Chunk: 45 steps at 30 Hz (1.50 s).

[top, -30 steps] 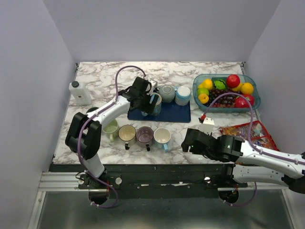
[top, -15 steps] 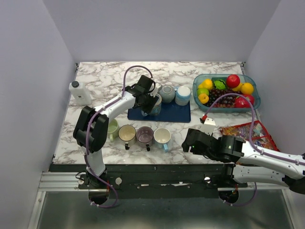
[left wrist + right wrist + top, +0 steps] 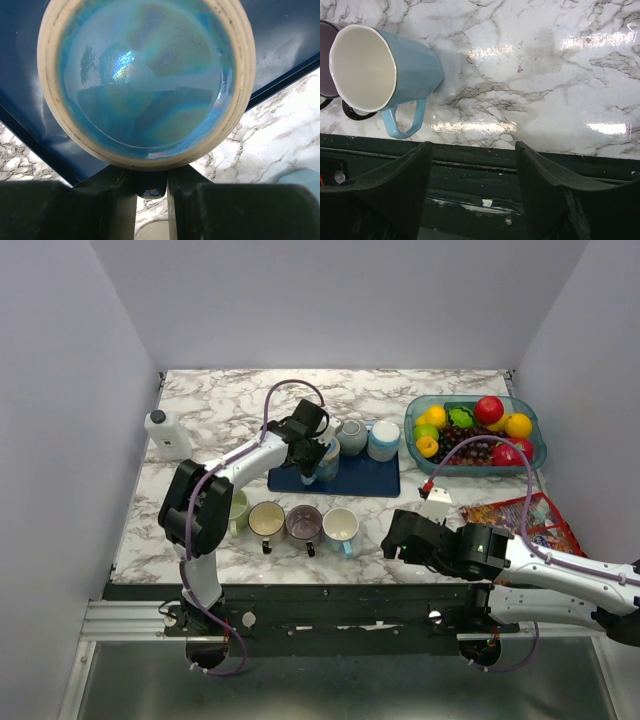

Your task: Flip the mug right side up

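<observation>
My left claw [image 3: 151, 175]: fingers pinched on handle [image 3: 150, 191] of iridescent blue glazed ceramic mug [image 3: 145, 80]. Mug upside down, base up, on left part of dark blue rectangular mat [image 3: 285, 40]. My right claw [image 3: 472, 160]: jaws wide apart, empty, over near edge of white marble table [image 3: 545, 75]

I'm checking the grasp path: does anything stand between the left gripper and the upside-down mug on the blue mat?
Nothing visible does. The left gripper has its fingers on either side of the handle of the upside-down mug.
</observation>
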Each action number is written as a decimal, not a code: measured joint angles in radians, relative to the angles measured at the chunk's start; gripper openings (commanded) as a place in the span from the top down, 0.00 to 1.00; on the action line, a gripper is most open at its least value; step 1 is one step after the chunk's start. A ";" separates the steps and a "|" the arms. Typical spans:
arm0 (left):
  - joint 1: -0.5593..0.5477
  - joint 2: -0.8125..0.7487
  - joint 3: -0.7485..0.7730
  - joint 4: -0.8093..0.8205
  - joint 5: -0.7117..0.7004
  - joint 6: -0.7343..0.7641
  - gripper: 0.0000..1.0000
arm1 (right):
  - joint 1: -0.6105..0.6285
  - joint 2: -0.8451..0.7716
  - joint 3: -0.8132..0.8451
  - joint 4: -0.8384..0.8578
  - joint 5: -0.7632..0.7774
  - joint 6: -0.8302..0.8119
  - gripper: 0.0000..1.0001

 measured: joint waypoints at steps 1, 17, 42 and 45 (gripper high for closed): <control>0.000 0.000 0.000 0.000 -0.001 -0.001 1.00 | 0.000 0.000 0.000 0.000 0.000 0.000 0.26; 0.060 -0.065 -0.001 0.014 -0.063 -0.310 1.00 | 0.000 0.037 0.010 0.024 -0.005 -0.050 0.00; 0.105 -0.581 -0.163 0.444 0.471 -0.934 1.00 | 0.000 -0.053 0.132 0.764 -0.089 -0.372 0.00; 0.098 -0.603 -0.188 0.527 0.507 -1.011 1.00 | -0.002 -0.051 0.133 0.830 -0.093 -0.391 0.00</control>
